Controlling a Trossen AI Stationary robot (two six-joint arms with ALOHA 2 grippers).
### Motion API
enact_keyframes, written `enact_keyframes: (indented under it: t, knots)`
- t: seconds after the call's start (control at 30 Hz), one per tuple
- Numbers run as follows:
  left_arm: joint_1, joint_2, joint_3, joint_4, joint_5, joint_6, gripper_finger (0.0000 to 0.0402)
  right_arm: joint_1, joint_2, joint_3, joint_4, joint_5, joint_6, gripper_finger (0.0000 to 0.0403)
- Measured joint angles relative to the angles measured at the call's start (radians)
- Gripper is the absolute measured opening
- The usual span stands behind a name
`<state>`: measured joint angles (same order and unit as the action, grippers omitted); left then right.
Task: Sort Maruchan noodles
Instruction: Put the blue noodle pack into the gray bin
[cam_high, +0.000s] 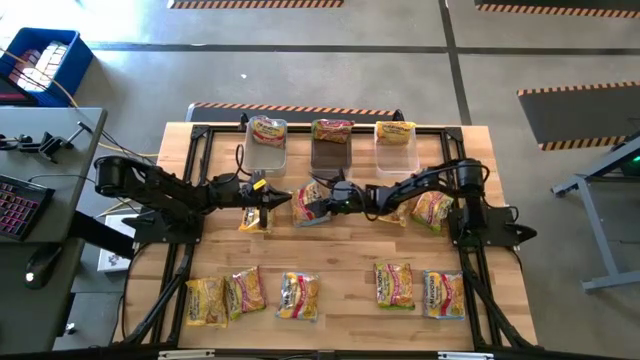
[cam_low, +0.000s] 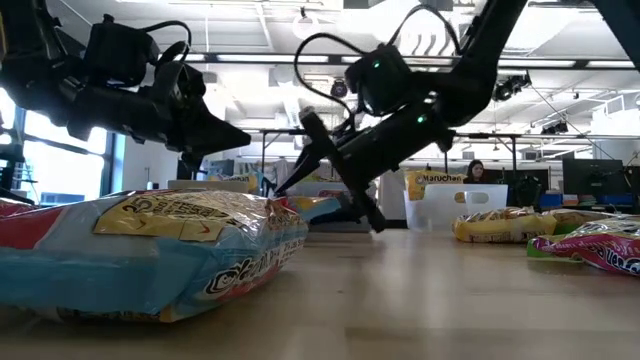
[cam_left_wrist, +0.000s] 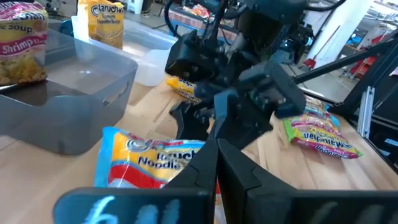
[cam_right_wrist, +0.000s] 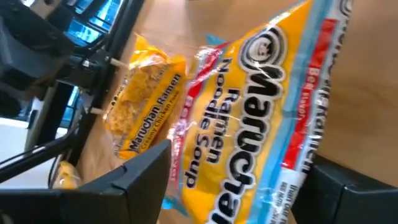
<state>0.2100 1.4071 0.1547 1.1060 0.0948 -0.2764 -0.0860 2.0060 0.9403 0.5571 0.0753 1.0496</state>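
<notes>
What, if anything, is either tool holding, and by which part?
Nothing: the left tool is shut on nothing, and the right tool stands open around a blue-edged ramen packet.

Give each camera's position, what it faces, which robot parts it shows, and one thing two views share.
High: overhead, straight down on table, three tubs, both arms.
Low: table height, looking level across; both arms come in from above.
Left wrist: past the shut left end effector, toward the right arm.
Right wrist: between the open right end effector fingers, down on a packet.
Shared: the blue-edged packet appears in high and right wrist views.
</notes>
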Motion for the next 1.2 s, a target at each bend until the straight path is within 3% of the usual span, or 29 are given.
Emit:
enact_keyframes:
  t: [0.27,0.6,0.77,0.93,1.2]
  knots:
    - [0.0,0.0,0.0,0.0,0.0,0.0,0.0001,0.0,0.047,0.026,0.01,0.01,-0.02,0.0235]
    - [0.0,-0.001,0.0,0.009,-0.005,-0.001,0.0,0.005,0.048,0.022,0.006,0.022,-0.143,0.0115]
    - [0.033,-0.074,-0.038,0.095,0.043,-0.008,0.0001,0.006,0.048,0.02,0.034,-0.013,-0.234,0.0058]
    - [0.103,-0.198,-0.122,0.119,0.052,-0.046,0.0001,0.019,-0.003,0.021,0.029,-0.049,-0.386,0.0026]
    - [0.18,-0.33,-0.144,-0.001,0.118,-0.072,0.0001,0.021,-0.11,0.195,-0.304,-0.029,-0.68,0.002]
